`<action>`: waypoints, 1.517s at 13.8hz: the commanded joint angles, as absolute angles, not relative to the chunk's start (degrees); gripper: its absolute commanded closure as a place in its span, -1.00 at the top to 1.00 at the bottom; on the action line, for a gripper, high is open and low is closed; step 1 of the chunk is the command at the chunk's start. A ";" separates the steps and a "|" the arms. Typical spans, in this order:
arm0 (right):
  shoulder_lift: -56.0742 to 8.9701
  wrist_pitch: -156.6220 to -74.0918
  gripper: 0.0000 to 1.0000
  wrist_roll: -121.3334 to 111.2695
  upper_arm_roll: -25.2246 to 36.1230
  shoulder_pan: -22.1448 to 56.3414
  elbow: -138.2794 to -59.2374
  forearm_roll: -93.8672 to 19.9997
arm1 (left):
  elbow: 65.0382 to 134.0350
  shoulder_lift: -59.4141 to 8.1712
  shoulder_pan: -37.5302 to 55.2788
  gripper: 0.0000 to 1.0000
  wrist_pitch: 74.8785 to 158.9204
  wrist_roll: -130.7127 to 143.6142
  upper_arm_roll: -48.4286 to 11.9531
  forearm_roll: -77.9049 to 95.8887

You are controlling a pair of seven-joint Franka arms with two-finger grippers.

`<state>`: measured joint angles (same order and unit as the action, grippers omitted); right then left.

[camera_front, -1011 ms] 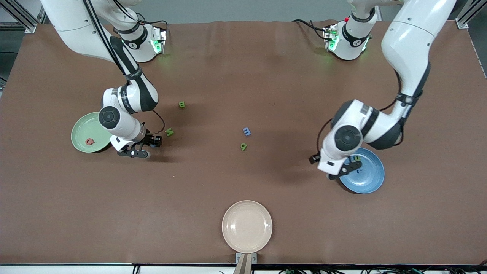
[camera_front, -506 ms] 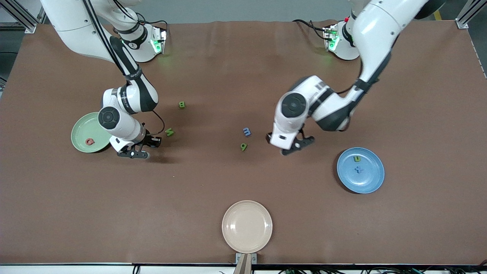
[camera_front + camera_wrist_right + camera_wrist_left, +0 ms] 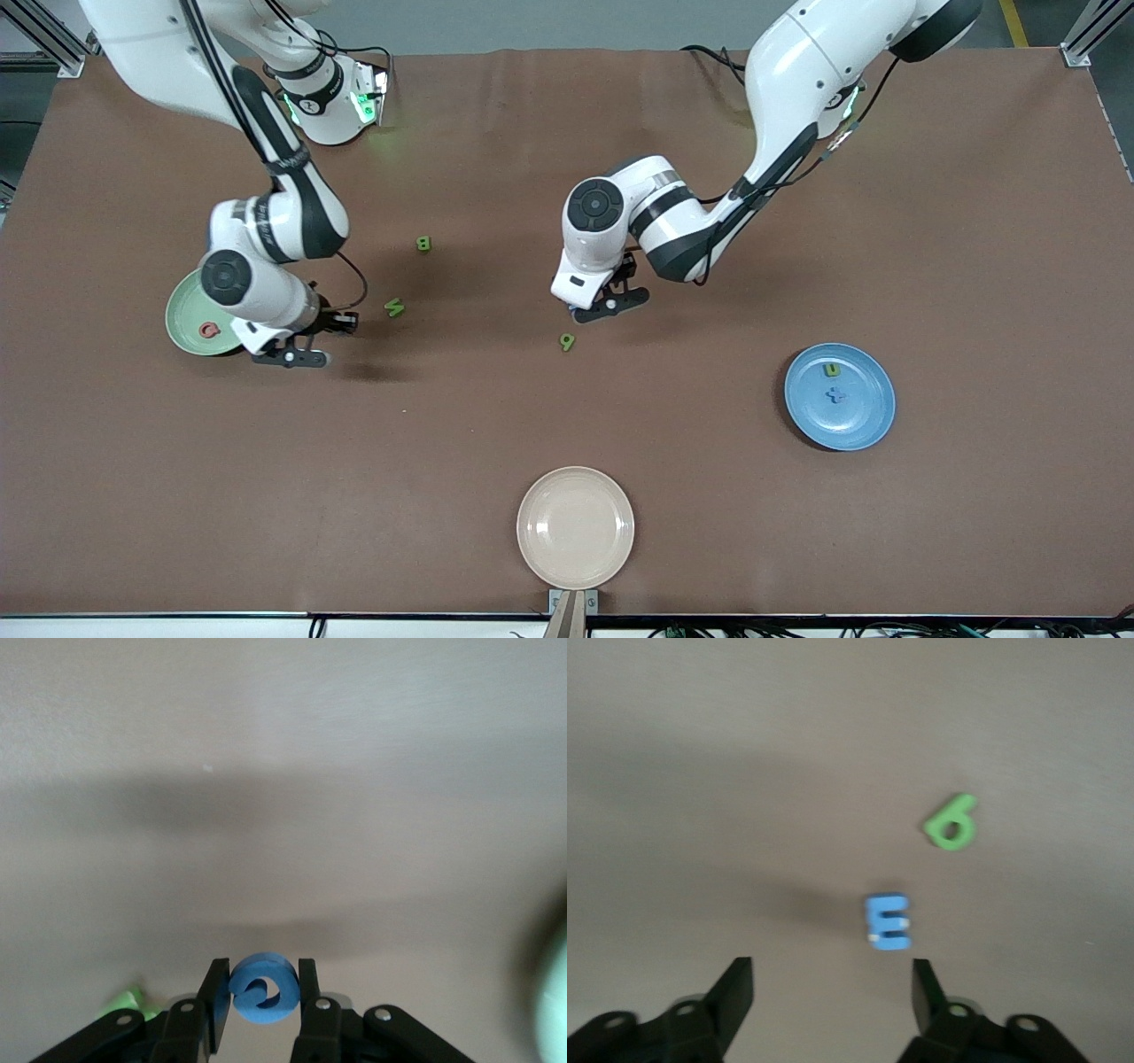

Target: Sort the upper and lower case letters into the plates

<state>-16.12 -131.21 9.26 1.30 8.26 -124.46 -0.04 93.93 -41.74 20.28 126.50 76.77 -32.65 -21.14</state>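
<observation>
Moved since earlier: the left arm has swung away from the blue plate (image 3: 839,396) toward the middle of the bench (image 3: 567,133); the right arm has drawn back a little toward the green plate (image 3: 197,312).
Left gripper (image 3: 608,304): low over the blue m (image 3: 887,922), which the front view hides under the hand; jaws wide and empty.
Key relation: in the left wrist view the blue m lies just ahead of the open jaws and nearer one finger (image 3: 923,992) than the other, so I judge the gripper needs a short advance and a small sideways shift before it closes.
Green g (image 3: 567,340): just beside the blue m, nearer the front camera; near enough to be nudged if the jaws come down off-centre.
Right gripper (image 3: 297,344): just beside the green plate, toward the blue m; jaws narrow, clamped on a round blue letter (image 3: 262,989).
Green plate: holds one red letter (image 3: 208,330).
Blue plate: well apart from the blue m, toward the left arm's end; holds a green letter (image 3: 832,369) and a blue one (image 3: 835,395).
Green M (image 3: 394,307) and green B (image 3: 423,243): loose between the green plate and the blue m.
Cream plate (image 3: 575,528): empty, nearest the front camera.
</observation>
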 commanded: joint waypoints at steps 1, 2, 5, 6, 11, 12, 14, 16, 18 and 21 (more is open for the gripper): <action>-8.36 -126.13 -0.70 -0.57 0.79 -0.59 -127.26 2.72 | 91.06 -44.12 23.54 0.45 127.97 77.78 -29.72 -20.92; -8.52 -126.30 -0.70 -6.10 0.79 -4.53 -127.35 2.72 | 90.97 -44.64 24.51 0.38 128.40 77.78 -28.66 -20.92; -9.05 -129.44 -0.69 -16.77 0.70 -12.99 -129.54 2.72 | 90.97 -46.05 25.93 0.29 129.90 77.87 -27.07 -20.83; -9.14 -132.07 -0.69 -18.09 0.70 -14.40 -131.38 2.72 | 90.62 -46.40 26.01 0.26 130.08 78.13 -26.98 -20.83; -15.02 -140.00 -0.68 -21.00 0.70 -17.84 -133.06 2.72 | 86.93 -49.92 26.36 0.19 130.52 79.19 -26.98 -20.83; -15.64 -141.75 -0.67 -21.01 0.70 -18.10 -134.11 2.72 | 86.58 -50.27 26.80 0.17 130.52 79.19 -26.81 -20.92; -15.82 -147.54 -0.67 -20.92 0.62 -18.46 -137.53 2.64 | 86.48 -50.62 26.81 0.11 130.52 79.10 -26.11 -20.83; -16.61 -148.53 -0.64 -20.92 0.62 -18.46 -138.25 2.64 | 86.48 -50.63 26.81 -0.11 130.52 79.10 -26.10 -20.74; -17.40 -148.80 -0.56 -20.92 0.62 -18.46 -138.60 2.64 | 86.57 -50.45 26.37 -0.41 130.52 79.19 -26.10 -20.39; -17.23 -148.28 0.22 -20.83 0.62 -18.37 -138.60 2.64 | 86.92 -49.23 25.75 -0.95 129.64 78.84 -26.02 -21.09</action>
